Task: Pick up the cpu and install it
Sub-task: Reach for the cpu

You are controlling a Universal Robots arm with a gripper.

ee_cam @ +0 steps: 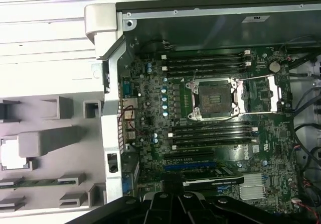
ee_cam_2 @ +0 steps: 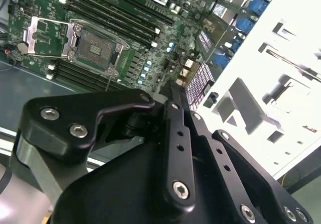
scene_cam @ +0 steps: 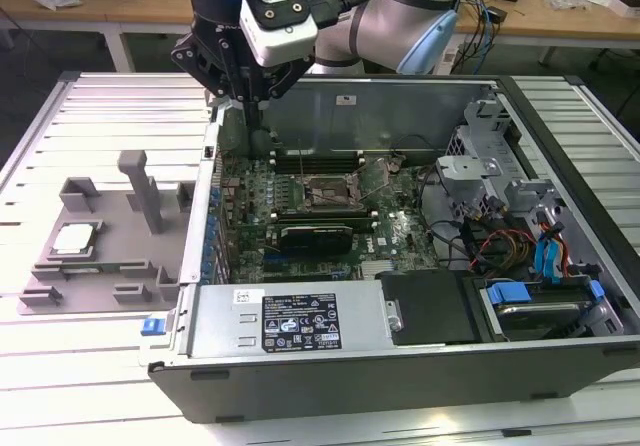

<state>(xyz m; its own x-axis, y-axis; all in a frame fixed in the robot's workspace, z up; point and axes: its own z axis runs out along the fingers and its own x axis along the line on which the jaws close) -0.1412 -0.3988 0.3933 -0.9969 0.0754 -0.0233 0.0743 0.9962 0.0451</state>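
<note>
The tool [scene_cam: 252,116], pressed together and empty, is hovering over the computer case [scene_cam: 300,311] wall, so a clean pickup is calling for spreading it squarely above the cpu [scene_cam: 75,238] lying in the grey tray [scene_cam: 110,266].

The black hand [ee_cam_2: 173,91] hangs over the green board [ee_cam_2: 150,53]. The square socket [ee_cam_2: 98,45] on it is open. A grey tray [ee_cam_2: 246,108] sits off to one side.

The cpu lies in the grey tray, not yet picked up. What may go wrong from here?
1. The gripper hangs near the case wall; travelling low toward the cpu, it may strike that wall or the tray's upright post.
2. The socket stands open with its frame lifted; a tilted cpu might damage the contacts.
</note>
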